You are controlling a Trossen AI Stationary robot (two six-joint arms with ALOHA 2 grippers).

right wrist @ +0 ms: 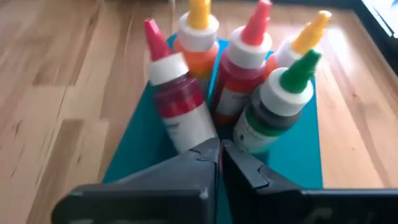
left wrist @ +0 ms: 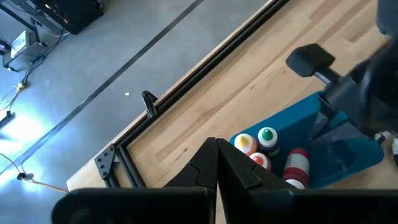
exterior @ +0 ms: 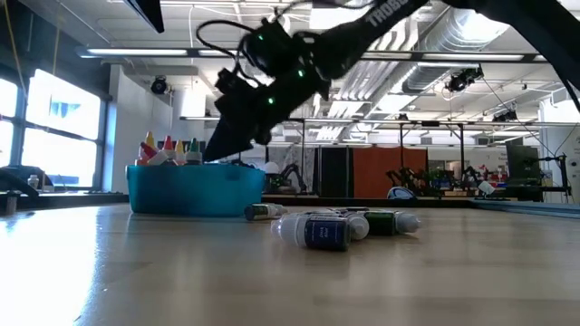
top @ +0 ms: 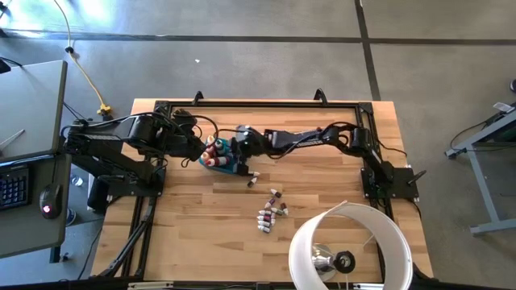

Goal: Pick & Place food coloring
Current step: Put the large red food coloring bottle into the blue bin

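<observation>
A teal bin (top: 226, 163) (exterior: 195, 190) sits mid-table with several food coloring bottles (right wrist: 242, 68) (left wrist: 267, 140) standing in it, tips up: red, orange, yellow and green. More bottles (top: 272, 213) (exterior: 326, 228) lie on their sides on the wood nearer the front edge. My right gripper (right wrist: 220, 148) (top: 240, 151) is shut and slants down into the bin (exterior: 220, 145), its tips low beside a dark red bottle (right wrist: 180, 106) and a green-capped one (right wrist: 273, 106). My left gripper (left wrist: 216, 149) (top: 201, 149) is shut, just off the bin's left end. My right gripper's shut fingertips (right wrist: 208, 151) sit right at the lower bodies of the dark red bottle and the green-capped bottle, coming in slanted from the table's right and above. I cannot tell whether they touch either bottle.
Two bottles lie together just off the bin's front right corner. A white lampshade on a stand (top: 351, 246) takes up the near right corner. A black frame rail (top: 258, 103) (left wrist: 186, 81) runs along the far edge. Bare wood lies at the near left.
</observation>
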